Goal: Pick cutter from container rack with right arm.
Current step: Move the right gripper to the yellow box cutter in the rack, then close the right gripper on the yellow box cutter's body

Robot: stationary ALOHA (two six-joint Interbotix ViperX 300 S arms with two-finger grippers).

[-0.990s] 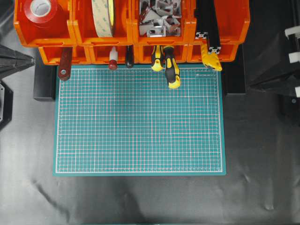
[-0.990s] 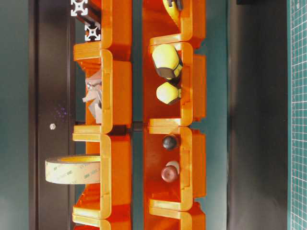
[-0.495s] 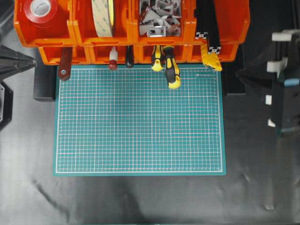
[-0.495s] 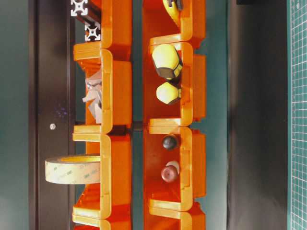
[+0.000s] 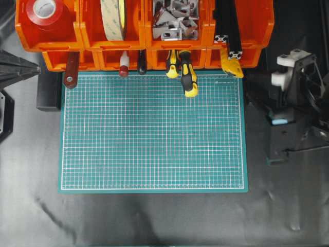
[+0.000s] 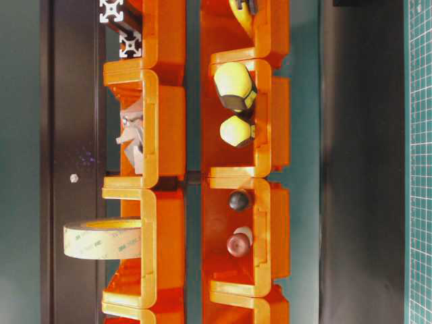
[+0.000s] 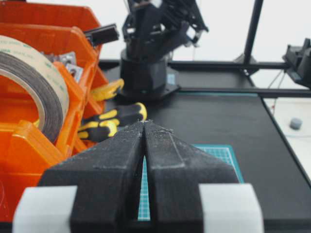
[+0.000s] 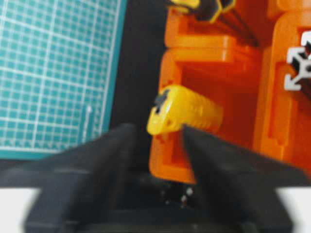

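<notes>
black table with green cutting mat and orange container rack at its far edge

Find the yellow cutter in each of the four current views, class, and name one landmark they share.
Overhead: cutter pokes from the rack's lower right bin.
Table-level: only a yellow sliver at the top edge, probably it.
Left wrist: yellow end beside the rack, before the far arm's base.
Right wrist: centre, between open fingers.
Shared landmark: orange container rack.

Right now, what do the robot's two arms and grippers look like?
Both are black. The right arm has white fittings, a small light-blue patch and thin cables beside it; its gripper has two long tapering black fingers. The left gripper has rough matte-black wedge fingers with white blocks at their base.
</notes>
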